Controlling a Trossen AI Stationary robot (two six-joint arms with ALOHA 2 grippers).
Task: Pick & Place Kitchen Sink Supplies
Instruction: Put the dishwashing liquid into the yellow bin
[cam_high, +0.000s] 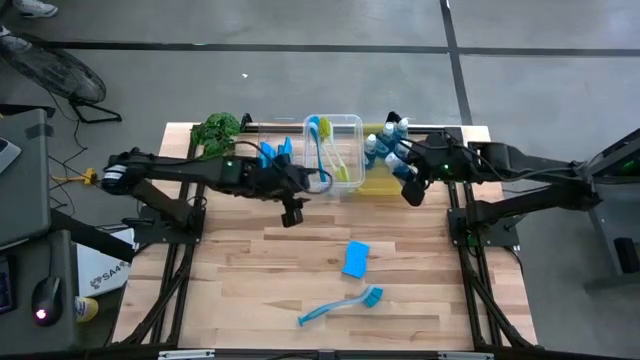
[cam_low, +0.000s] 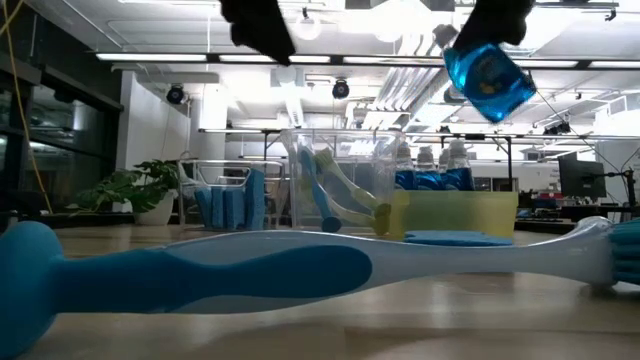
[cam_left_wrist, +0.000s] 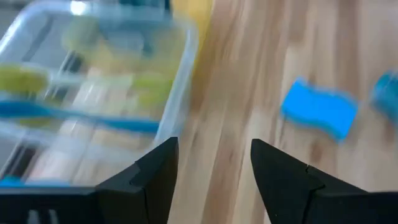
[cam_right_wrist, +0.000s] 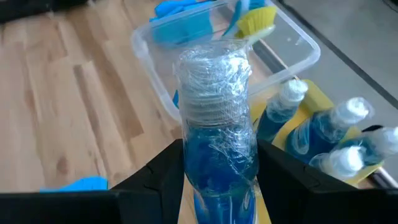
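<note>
My right gripper (cam_right_wrist: 217, 152) is shut on a small blue-liquid bottle (cam_right_wrist: 216, 118) wrapped in clear film, above the yellow bin (cam_high: 378, 180). In the low view that bottle (cam_low: 487, 78) hangs high over the table. Four more bottles (cam_right_wrist: 323, 134) stand in the yellow bin. My left gripper (cam_left_wrist: 214, 146) is open and touches nothing; it hovers over the table by the clear bin's (cam_high: 335, 150) near side. That bin holds blue and yellow-green brushes (cam_high: 340, 160). A blue sponge (cam_high: 356, 258) and a blue brush (cam_high: 340, 305) lie flat on the table. My right gripper pinches the bottle's blue body (cam_right_wrist: 214, 168) between its two fingers, one on each side. The grey cap end (cam_right_wrist: 211, 68) points away from the wrist. The bottle is lifted clear of table and bin and tilts in the low view.
A green leafy plant (cam_high: 218, 128) stands at the far left corner. Several blue sponges (cam_high: 275, 152) stand upright left of the clear bin. Bare wood (cam_high: 250, 270) lies between the bins and the near edge, apart from the loose sponge and brush.
</note>
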